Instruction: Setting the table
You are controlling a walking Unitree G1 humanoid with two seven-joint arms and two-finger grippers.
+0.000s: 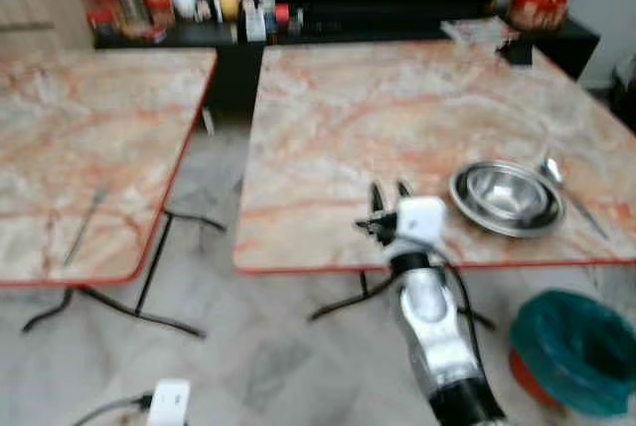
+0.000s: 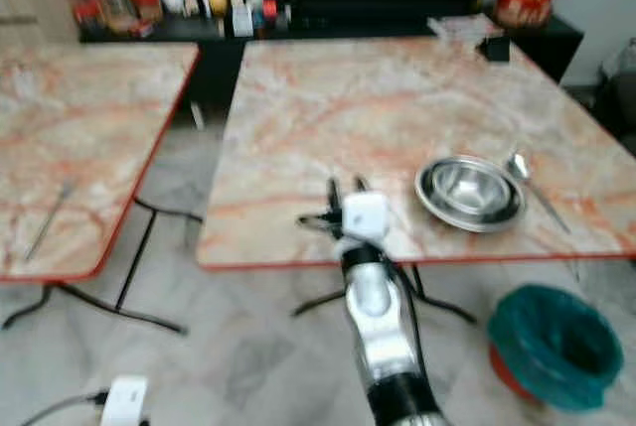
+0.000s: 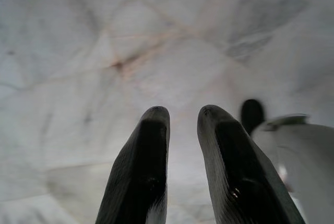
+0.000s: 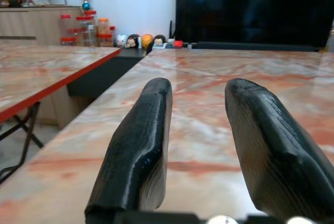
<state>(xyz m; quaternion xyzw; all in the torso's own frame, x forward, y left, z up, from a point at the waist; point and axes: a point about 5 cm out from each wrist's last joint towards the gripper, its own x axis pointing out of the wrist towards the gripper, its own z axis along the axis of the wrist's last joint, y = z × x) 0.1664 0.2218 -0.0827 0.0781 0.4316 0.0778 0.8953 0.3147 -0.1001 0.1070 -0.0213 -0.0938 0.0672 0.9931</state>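
A steel bowl [image 1: 505, 198] sits near the front right of the right marble table [image 1: 397, 108], and a spoon [image 1: 566, 188] lies just to its right. On the left table [image 1: 89, 138] lies a thin utensil [image 1: 84, 222]. My right gripper [image 1: 388, 193] is raised over the right table's front edge, left of the bowl. Its fingers [image 4: 146, 145] are open with nothing between them. My left gripper [image 3: 182, 130] hangs low over the floor with its fingers slightly apart and empty.
A teal-lined bin [image 1: 576, 347] stands on the floor at the front right. A dark cabinet [image 1: 298, 24] with jars, bottles and a TV runs along the back wall. A floor gap [image 1: 214, 208] with folding table legs separates the two tables.
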